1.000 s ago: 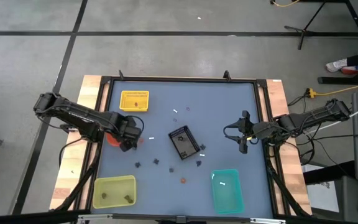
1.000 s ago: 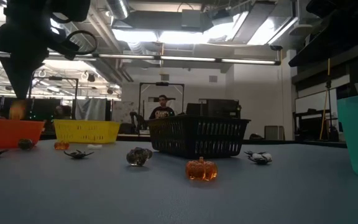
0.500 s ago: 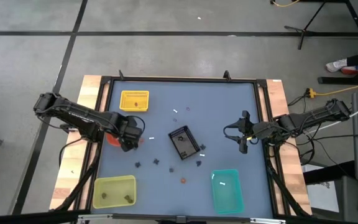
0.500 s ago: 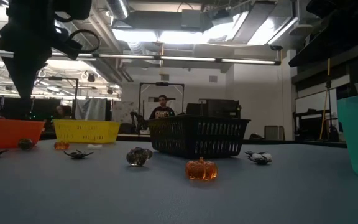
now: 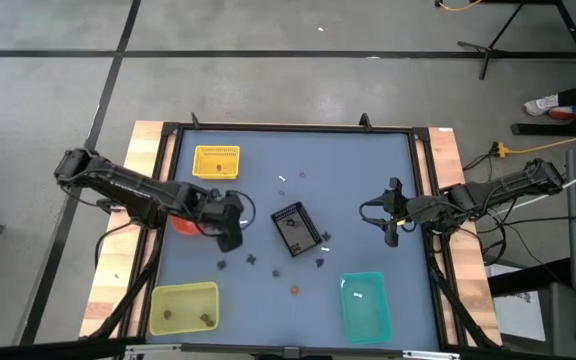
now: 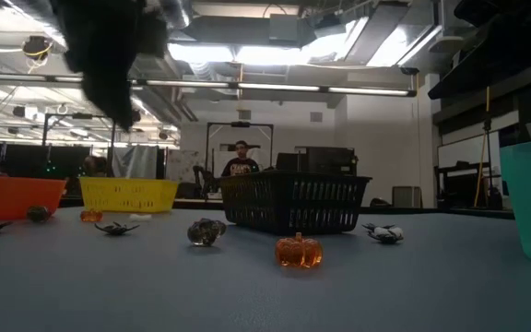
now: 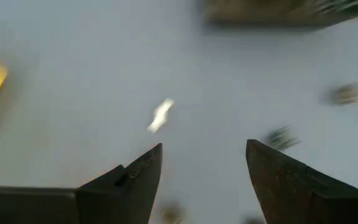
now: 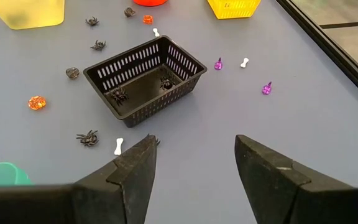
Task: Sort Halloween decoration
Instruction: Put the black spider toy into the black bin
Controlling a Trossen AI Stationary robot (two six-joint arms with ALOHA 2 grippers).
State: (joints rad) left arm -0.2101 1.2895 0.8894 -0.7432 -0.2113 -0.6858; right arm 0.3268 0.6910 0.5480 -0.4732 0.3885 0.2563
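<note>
Many tiny Halloween decoration trinkets (image 8: 87,137), you see, lie scattered around the black basket (image 8: 145,76): spiders, orange pumpkins, white bones; left gripper (image 7: 201,180) and right gripper (image 8: 194,165) both spread, empty.

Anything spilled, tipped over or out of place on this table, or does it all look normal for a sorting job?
Nothing is tipped or damaged. The black basket sits askew mid-table, upright, with two spiders inside. Small trinkets lie scattered loose around it: an orange pumpkin, a white bone and purple pieces, which is expected before sorting ends.
</note>
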